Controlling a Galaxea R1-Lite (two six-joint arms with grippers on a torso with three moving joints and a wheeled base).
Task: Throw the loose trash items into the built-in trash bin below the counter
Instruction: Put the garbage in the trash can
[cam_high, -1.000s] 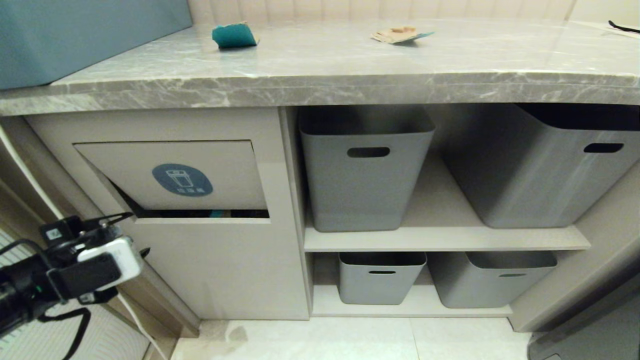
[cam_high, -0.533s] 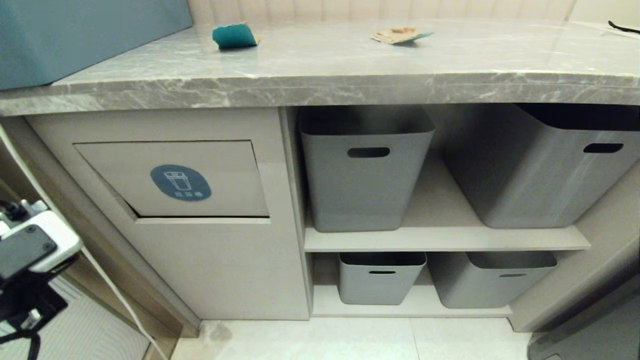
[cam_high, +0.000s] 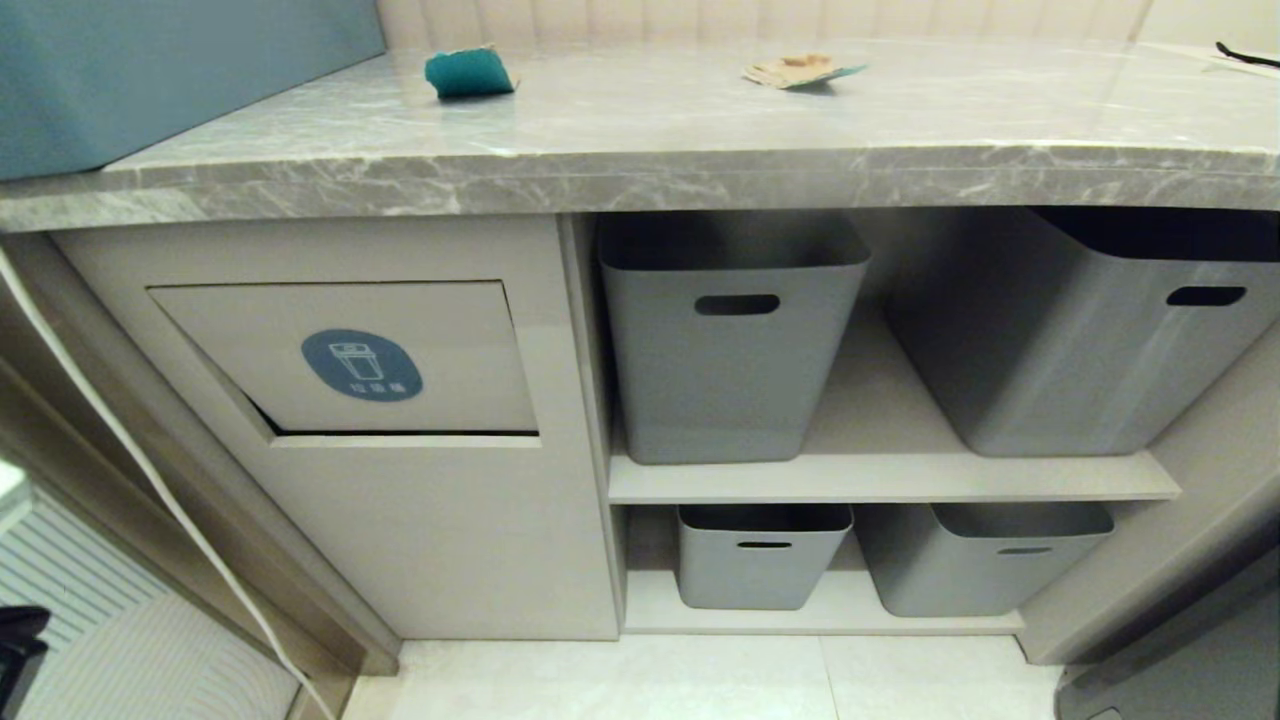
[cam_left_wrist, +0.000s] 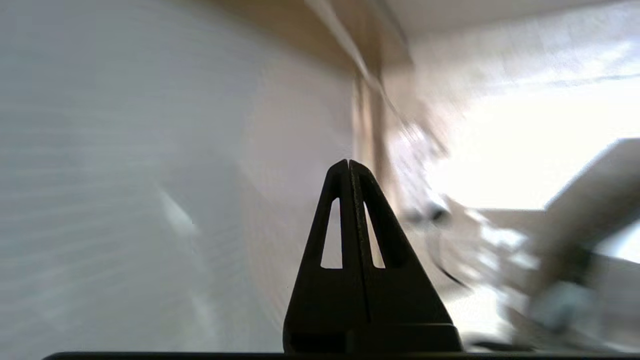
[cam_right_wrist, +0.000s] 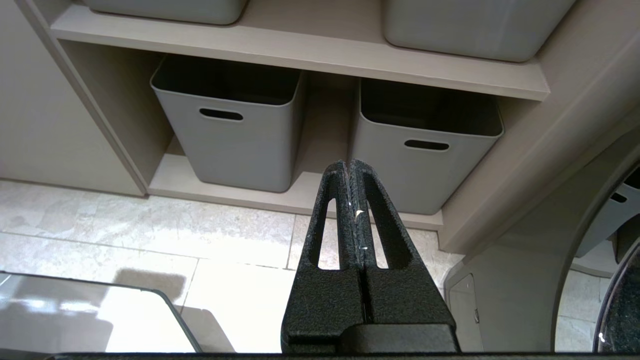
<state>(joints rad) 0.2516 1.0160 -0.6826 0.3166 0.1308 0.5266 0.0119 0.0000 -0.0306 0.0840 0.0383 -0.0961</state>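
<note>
On the grey marble counter (cam_high: 640, 170) lie two loose trash items: a teal-faced card piece (cam_high: 468, 72) at the back left and a torn tan cardboard scrap (cam_high: 800, 68) further right. Below the counter, the built-in trash bin's flap (cam_high: 440, 330) with its blue oval sticker (cam_high: 361, 365) hangs nearly closed, with a thin dark gap along its lower edge. My left gripper (cam_left_wrist: 348, 162) is shut and empty, low and left of the cabinet; only a dark bit of that arm (cam_high: 20, 640) shows in the head view. My right gripper (cam_right_wrist: 348, 162) is shut, empty, parked low over the floor.
Grey baskets (cam_high: 730, 340) (cam_high: 1090, 330) fill the upper shelf and two smaller ones (cam_right_wrist: 230, 130) (cam_right_wrist: 425, 145) the lower shelf. A big teal-blue box (cam_high: 180, 70) stands on the counter's left end. A black strap (cam_high: 1245, 52) lies far right. A white cord (cam_high: 150, 490) runs down the left.
The left arm has moved left, almost out of the head view, and its jaws have closed. The bin flap has swung from ajar to nearly closed.
</note>
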